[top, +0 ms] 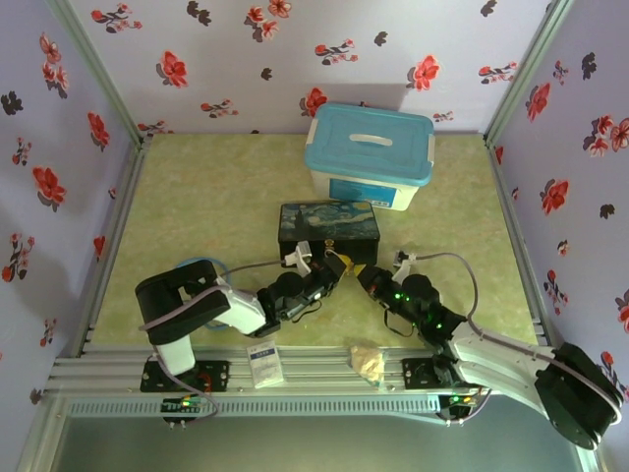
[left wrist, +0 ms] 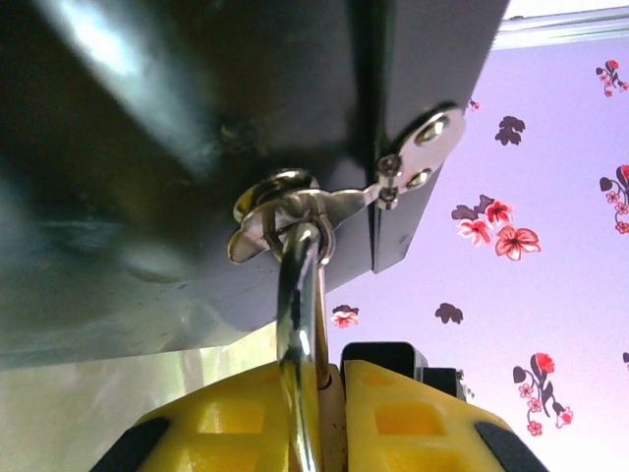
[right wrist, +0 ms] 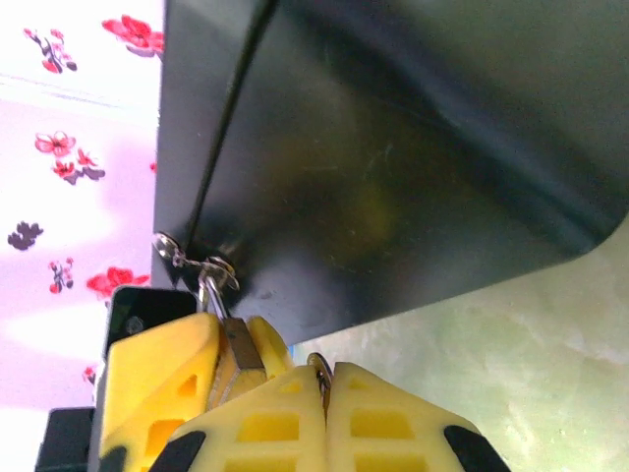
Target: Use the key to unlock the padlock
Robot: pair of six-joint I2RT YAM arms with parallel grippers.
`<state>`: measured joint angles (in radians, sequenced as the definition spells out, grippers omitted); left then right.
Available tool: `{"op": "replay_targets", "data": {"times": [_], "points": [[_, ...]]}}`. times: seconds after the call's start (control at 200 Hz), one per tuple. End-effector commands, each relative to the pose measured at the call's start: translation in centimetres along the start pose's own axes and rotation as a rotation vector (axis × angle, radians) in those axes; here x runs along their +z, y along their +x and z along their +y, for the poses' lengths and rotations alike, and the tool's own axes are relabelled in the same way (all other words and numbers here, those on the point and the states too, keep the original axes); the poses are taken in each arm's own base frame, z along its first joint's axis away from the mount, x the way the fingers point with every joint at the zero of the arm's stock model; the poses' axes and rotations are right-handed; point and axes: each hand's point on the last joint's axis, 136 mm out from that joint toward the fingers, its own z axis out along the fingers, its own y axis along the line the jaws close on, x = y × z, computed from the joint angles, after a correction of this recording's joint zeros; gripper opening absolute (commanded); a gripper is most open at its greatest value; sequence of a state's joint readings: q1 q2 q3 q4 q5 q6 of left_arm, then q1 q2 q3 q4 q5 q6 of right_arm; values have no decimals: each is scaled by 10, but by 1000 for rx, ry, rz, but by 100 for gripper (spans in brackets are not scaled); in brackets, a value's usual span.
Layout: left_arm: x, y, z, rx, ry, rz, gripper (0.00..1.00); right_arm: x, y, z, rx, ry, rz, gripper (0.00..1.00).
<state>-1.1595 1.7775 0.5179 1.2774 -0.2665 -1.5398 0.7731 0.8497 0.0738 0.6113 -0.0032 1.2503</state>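
The padlock (left wrist: pixel 299 324) is hung on the clasp (left wrist: pixel 295 208) of a painted tin (top: pixel 328 226) and gripped by the left gripper (top: pixel 330 272); the key (right wrist: pixel 319 367) is pinched in the right gripper (top: pixel 365 279).

From above, both arms are seen stretched low and angled inward, their tips close together at the tin's front wall; a white box (top: pixel 369 152) with a blue lid is set behind it. In the left wrist view, the thin, rounded silver shackle is threaded through the shiny clasp and clamped between ribbed yellow fingers (left wrist: pixel 216 428) beneath the smooth dark wall. In the right wrist view, the squarish metal lock body is held just beside the right fingers (right wrist: pixel 383 428), which are pressed together on a small metal loop taken to be the key; its blade is hidden.
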Motion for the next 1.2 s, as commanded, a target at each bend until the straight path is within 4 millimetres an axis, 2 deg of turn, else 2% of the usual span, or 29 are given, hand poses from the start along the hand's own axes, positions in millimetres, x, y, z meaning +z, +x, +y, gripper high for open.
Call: {"op": "replay_targets", "data": {"times": [0.0, 0.1, 0.165, 0.265, 0.44, 0.535, 0.715, 0.755, 0.965, 1.06, 1.195], "points": [[8, -1, -13, -31, 49, -29, 0, -2, -13, 6, 21, -43, -84, 0], [6, -8, -5, 49, 19, -64, 0, -4, -12, -4, -6, 12, -87, 0], [5, -13, 20, 33, -41, -82, 0, -7, -11, -16, -38, 90, -81, 0], [6, -6, 51, -17, -103, -62, 0, -15, -13, -26, -70, 162, -82, 0], [7, 3, 61, -5, -124, -46, 0, -22, -9, -41, -83, 192, -71, 0], [7, 5, 68, -7, -140, -40, 0, -21, -7, -39, -103, 181, -62, 0], [5, 13, 87, 21, -187, -14, 0, -17, -2, -15, -214, 107, -7, 0], [1, 13, 92, 32, -203, -13, 6, -16, -1, -14, -235, 114, 1, 0], [-23, 3, 117, 84, -289, -32, 19, -15, 0, -19, -252, 142, 16, 0], [-34, 0, 123, 111, -323, -36, 23, -15, 1, -20, -263, 151, 22, 0], [-43, -4, 130, 162, -380, -31, 35, -15, 0, -20, -287, 173, 30, 0]]}}
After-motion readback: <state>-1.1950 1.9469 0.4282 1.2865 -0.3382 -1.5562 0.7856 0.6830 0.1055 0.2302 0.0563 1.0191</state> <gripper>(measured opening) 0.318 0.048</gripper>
